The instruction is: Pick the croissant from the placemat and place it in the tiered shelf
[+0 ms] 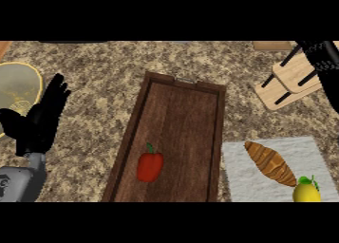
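Golden-brown and ridged, the croissant (270, 163) was seen lying diagonally on the pale grey placemat (245, 190) at the lower right, its tapered lower end just beside a yellow fruit (306, 190) with a green stalk. No hand was in contact with it. The left hand (39, 121) was shown well apart from it at the view's left side, with the long wooden tray (179, 118) between the two; the black fingers (56, 90) were held straight and relaxed, pointing up and away, nothing being held, and the grey forearm (14, 182) was seen entering from the lower left corner. The right hand (333, 71) was visible only as a dark, partly ribbed shape along the right edge, above and to the right of the croissant and overlapping the tiered shelf (291, 78); whether it was open or closed could not be told, since much of it was cut off. The shelf was made of light wooden boards on thin black legs. A red bell pepper (150, 166) lay in the dark, grained tray, near its lower end. A round plate (11, 90) with a yellow rim was partly covered by the left hand. A speckled brown stone counter (95, 71) carried everything.
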Available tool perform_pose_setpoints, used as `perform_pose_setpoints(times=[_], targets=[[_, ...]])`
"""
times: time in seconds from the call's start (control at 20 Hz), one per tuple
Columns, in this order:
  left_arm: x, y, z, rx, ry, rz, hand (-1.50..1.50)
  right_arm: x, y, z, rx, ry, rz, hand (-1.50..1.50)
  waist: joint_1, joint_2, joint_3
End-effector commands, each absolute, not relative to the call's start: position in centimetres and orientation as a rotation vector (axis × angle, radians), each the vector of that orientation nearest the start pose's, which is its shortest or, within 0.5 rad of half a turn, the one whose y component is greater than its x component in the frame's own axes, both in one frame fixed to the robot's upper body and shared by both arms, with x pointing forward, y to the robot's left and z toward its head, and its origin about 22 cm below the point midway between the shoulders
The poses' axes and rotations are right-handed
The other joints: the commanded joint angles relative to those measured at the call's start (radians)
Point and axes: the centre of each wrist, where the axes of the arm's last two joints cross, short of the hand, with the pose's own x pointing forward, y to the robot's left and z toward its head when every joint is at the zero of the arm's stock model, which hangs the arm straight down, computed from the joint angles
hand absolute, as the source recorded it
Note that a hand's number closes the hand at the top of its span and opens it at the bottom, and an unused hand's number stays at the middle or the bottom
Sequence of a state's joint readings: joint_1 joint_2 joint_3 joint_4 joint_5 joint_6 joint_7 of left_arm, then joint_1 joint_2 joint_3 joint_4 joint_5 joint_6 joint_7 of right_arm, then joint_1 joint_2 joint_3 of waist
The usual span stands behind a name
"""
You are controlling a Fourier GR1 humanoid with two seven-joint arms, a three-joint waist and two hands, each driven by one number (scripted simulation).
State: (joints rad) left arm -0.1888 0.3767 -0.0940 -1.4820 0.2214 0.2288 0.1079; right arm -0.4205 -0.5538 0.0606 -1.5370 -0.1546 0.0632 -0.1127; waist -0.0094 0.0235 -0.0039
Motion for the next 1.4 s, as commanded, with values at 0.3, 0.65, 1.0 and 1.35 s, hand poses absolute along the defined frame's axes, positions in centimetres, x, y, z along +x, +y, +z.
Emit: perform_pose_setpoints(times=[0.3,0.65,1.0,1.35], targets=[[29.0,24.9,3.8,0.146,-1.6,-0.176,0.0,30.8,-29.5,2.6,0.507,-1.626,0.061,-1.5,-0.005,0.044,0.044],[28.8,21.3,2.7,0.097,-1.586,-0.269,0.0,29.1,-37.8,0.0,-0.231,-1.712,0.224,-1.5,0.019,-0.006,0.009],[28.4,21.3,2.7,0.092,-1.588,-0.27,0.0,28.6,-42.1,0.3,0.096,-1.836,0.169,-1.5,0.03,-0.014,0.007],[27.0,21.5,0.3,0.085,-1.563,-0.268,0.0,30.8,-44.2,7.6,0.086,-1.704,0.656,-1.5,0.025,-0.019,0.004]])
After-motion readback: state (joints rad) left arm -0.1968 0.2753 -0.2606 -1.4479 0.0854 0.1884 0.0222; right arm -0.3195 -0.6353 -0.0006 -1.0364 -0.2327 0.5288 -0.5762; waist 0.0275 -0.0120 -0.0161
